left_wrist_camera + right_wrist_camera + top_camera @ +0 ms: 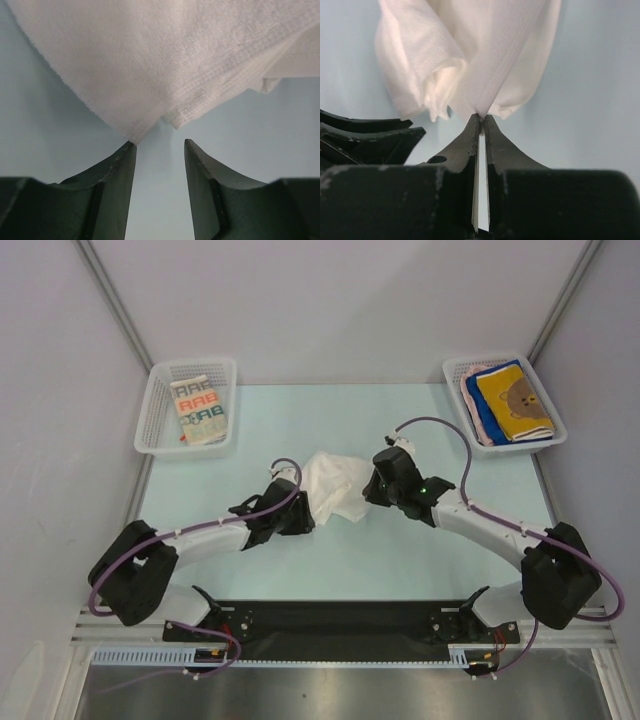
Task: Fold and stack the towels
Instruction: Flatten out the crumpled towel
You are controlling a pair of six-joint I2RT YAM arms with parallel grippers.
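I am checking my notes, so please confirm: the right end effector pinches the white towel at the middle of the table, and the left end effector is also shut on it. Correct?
Not fully. The left end effector is open, with a corner of the white towel just ahead of it, as the left wrist view shows. The right end effector does pinch the towel.

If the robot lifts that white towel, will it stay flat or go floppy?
Probably floppy: the white towel bunches into soft folds where the right gripper pinches it. Its fuzzy surface likely won't slip out easily.
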